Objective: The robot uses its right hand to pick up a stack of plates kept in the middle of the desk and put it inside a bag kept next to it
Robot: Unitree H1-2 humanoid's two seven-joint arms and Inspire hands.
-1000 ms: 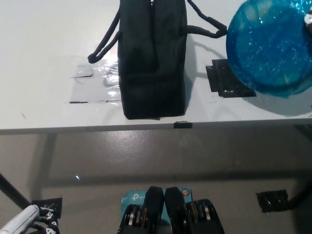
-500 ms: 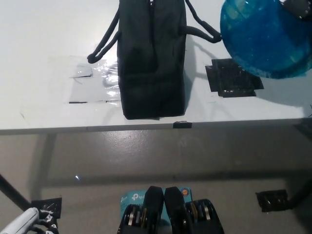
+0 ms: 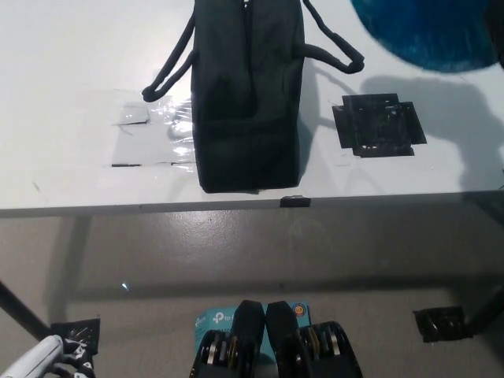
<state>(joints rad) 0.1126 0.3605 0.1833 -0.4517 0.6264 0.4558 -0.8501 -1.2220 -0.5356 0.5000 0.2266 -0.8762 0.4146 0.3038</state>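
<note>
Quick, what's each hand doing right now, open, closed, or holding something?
Left hand: only a white sliver at the bottom-left corner; cannot be told.
Right hand: barely in view; the blue plates sit at the top-right edge.

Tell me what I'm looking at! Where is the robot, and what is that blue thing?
You are seeing through a camera on the robot's head, looking down at a white desk. A tall black fabric bag with looped handles stands on it. Beside the bag is a cross-shaped patch of black tape, a marker stuck to the desk. The blue thing at the top right is the stack of shiny blue plates; only its lower part shows, so I cannot see what holds it, and the robot's black right hand is barely in the picture. The white left hand rests down at the bottom left, barely in view.
</note>
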